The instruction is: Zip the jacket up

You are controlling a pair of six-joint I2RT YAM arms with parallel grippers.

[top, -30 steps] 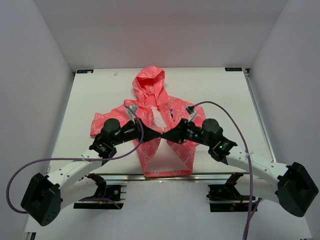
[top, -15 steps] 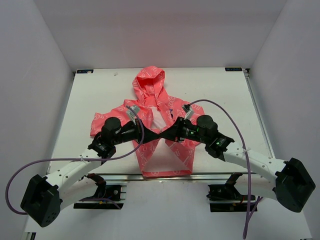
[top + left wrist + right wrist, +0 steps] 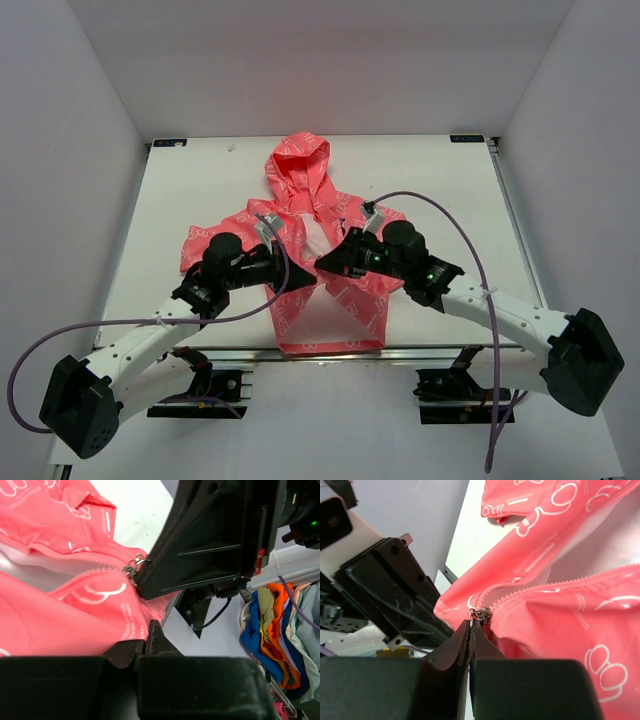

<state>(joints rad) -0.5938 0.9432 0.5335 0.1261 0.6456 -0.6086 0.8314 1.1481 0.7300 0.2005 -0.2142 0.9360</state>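
Note:
The coral-pink jacket [image 3: 300, 185] lies flat on the white table [image 3: 450, 200], hood at the far end and hem near the front edge. Its front is joined low down and open above, showing white lining. My left gripper [image 3: 303, 281] is shut on the pink fabric [image 3: 75, 630] just below the zipper slider [image 3: 132, 571]. My right gripper [image 3: 322, 263] is shut on the zipper pull [image 3: 481, 614], tip to tip with the left one. The zipper teeth [image 3: 555, 584] run apart beyond the slider. The right gripper's body [image 3: 210, 535] fills the upper left wrist view.
A metal rail [image 3: 240, 352] runs along the table's near edge. White walls enclose the left, right and far sides. A pile of coloured cloths [image 3: 280, 615] lies off the table. The right arm's purple cable [image 3: 470, 250] loops over the jacket's right side.
My right gripper has moved only a little with the zipper pull. The open gap in the lower front has not closed. The left gripper has stayed on the fabric.

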